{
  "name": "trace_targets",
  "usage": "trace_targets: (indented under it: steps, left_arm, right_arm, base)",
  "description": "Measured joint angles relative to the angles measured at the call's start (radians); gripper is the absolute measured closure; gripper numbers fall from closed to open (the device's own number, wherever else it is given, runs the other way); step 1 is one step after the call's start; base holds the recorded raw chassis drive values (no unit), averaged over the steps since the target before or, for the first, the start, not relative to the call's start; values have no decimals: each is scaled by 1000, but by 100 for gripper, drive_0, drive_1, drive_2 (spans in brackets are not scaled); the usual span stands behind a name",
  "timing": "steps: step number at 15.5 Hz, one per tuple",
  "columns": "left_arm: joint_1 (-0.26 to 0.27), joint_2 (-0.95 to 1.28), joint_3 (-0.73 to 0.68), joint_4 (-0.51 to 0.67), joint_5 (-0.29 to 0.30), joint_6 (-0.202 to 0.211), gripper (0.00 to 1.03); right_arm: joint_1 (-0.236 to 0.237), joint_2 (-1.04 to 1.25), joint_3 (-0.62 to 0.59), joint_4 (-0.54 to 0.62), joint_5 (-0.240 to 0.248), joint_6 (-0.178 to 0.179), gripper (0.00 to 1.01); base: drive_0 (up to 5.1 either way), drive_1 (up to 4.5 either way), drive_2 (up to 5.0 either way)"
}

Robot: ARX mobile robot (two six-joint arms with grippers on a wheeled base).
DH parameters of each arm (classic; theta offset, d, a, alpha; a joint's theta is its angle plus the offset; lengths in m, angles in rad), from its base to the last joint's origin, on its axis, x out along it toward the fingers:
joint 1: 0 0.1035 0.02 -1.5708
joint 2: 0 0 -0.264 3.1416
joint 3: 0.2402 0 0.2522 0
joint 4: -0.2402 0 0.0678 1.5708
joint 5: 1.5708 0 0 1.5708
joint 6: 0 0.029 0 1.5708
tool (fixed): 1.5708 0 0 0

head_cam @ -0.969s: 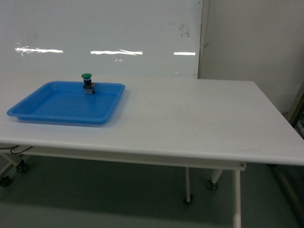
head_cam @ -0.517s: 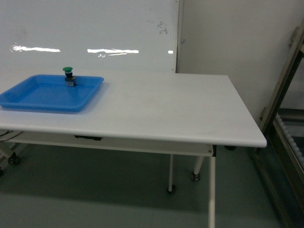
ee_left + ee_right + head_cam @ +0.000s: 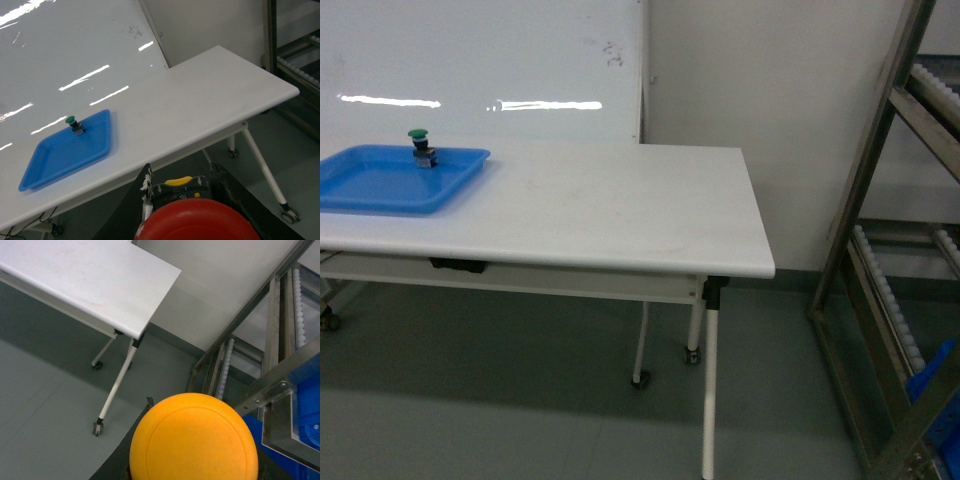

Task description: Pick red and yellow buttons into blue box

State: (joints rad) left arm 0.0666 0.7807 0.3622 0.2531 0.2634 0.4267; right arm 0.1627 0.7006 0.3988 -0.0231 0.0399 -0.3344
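Observation:
The red button [image 3: 197, 223] fills the bottom of the left wrist view, its black-and-grey body clamped between the fingers of my left gripper [image 3: 182, 175], which hangs over the floor in front of the table. In the right wrist view the yellow button [image 3: 194, 439] sits in my right gripper [image 3: 197, 407], its cap covering most of the fingers. Part of the blue box [image 3: 301, 407] shows behind the metal rack's rails, and a blue corner of the box [image 3: 936, 382] shows low at the right of the head view. Neither gripper appears in the head view.
A white table [image 3: 610, 215] on castor legs holds a shallow blue tray [image 3: 375, 188] with a green-capped button [image 3: 419, 146] at its far edge. A metal roller rack [image 3: 880, 190] stands to the right. Grey floor lies between table and rack.
The head view has swung right: the table and tray slid toward the left edge, and the metal rack with the blue corner came into view at the right.

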Motion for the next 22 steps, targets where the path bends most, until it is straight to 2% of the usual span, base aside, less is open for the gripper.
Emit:
trace_targets:
  steps: [12,22]
  left_arm:
    - [0,0,0,1,0,0,73]
    - [0,0,0,1,0,0,74]
  right_arm:
    - [0,4,0,0,-2,0,73]
    - [0,3,0,2,-2,0,73]
  base:
    - [444,-421,0]
    - [482,-231,-231]
